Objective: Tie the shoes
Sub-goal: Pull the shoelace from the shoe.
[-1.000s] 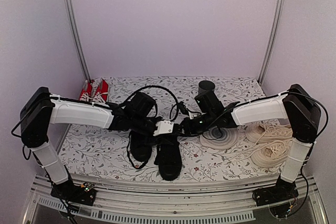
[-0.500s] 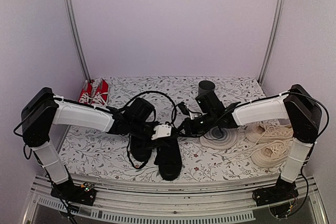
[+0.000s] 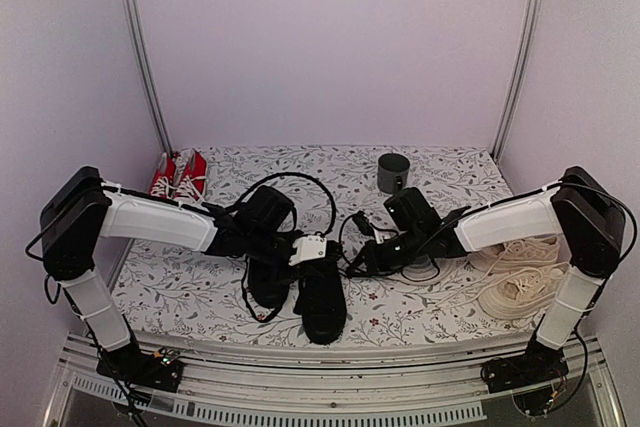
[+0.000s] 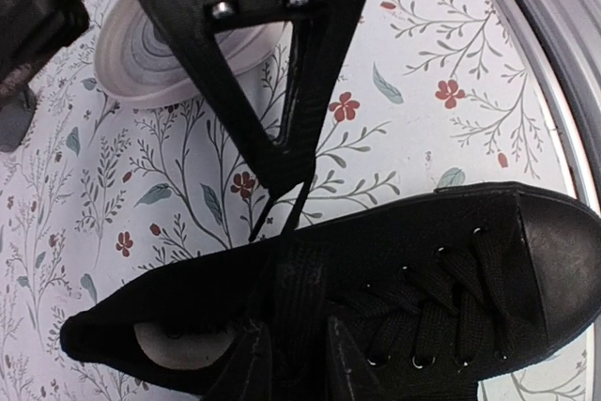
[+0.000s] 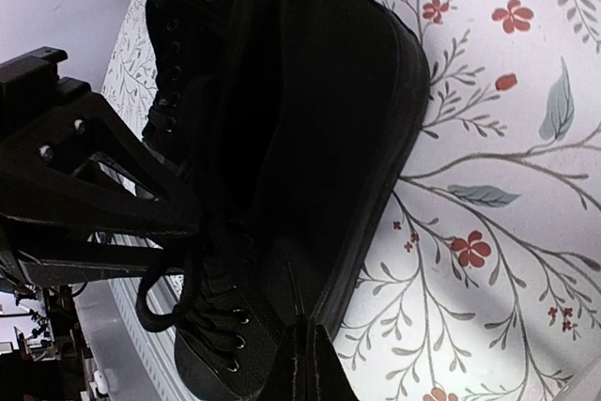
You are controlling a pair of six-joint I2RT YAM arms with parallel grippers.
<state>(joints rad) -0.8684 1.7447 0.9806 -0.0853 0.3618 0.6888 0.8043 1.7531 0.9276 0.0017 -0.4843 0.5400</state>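
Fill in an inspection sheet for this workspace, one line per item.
Surface: floral-print table cover.
Job's things: two black shoes near the front edge, laces not tied.
Clutter: red sneakers back left; cream sneakers right; dark cup at back.
Grippers: left pincer pinching a black lace; right pincer shut on a lace.
Cables: black cable looping over the left arm.
Surroundings: plain pale walls, metal uprights.

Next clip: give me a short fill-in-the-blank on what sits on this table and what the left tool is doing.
1. The left tool pinches a thin black ____ of the black low-top sneaker.
2. The small sneakers at the far left corner are white and ____.
3. The cream sneakers lie by the ____ arm.

Missing: lace; red; right
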